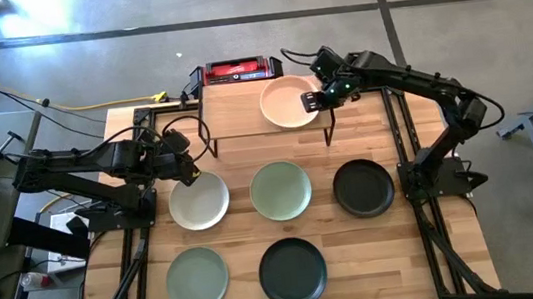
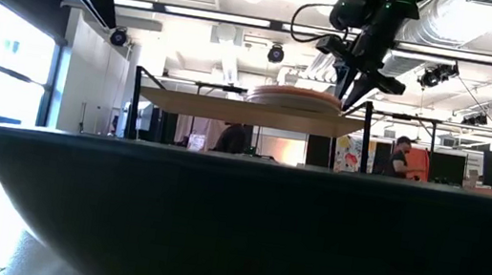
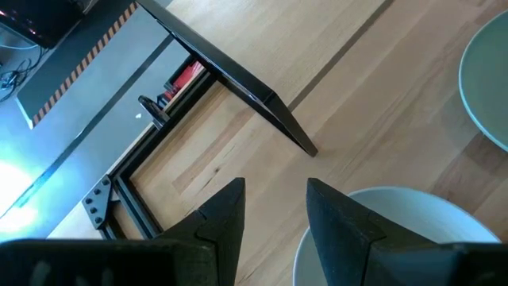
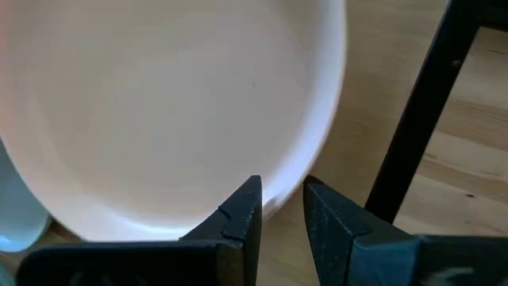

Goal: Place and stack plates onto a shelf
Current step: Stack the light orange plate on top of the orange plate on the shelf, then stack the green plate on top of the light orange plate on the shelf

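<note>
A peach plate (image 1: 288, 102) lies on the right half of the light-wood shelf (image 1: 232, 111), and my right gripper (image 1: 325, 98) is part open at its right rim. In the low view the peach plate (image 2: 295, 95) lies flat on the shelf board (image 2: 240, 110) with my right gripper (image 2: 358, 84) pointing down beside it. On the table lie a white plate (image 1: 200, 200), two sage plates (image 1: 281, 190) (image 1: 198, 279) and two black plates (image 1: 363, 188) (image 1: 293, 272). My left gripper (image 1: 184, 169) hovers open over the white plate's far-left rim (image 3: 397, 230), touching nothing. My right gripper (image 4: 282, 202) straddles the peach plate's rim (image 4: 305, 163) on the side toward the table's right edge, one finger (image 4: 242, 218) inside the dish and one (image 4: 329, 218) outside. The fingers come from above, slanting down. The plate rests flat on the shelf.
The shelf's thin black legs (image 4: 421, 119) (image 3: 238, 79) stand close to both grippers. A red box (image 1: 239, 70) sits behind the shelf. The shelf's left half is bare wood. The near black plate's wall (image 2: 234, 223) fills the low view's foreground. People stand in the room beyond.
</note>
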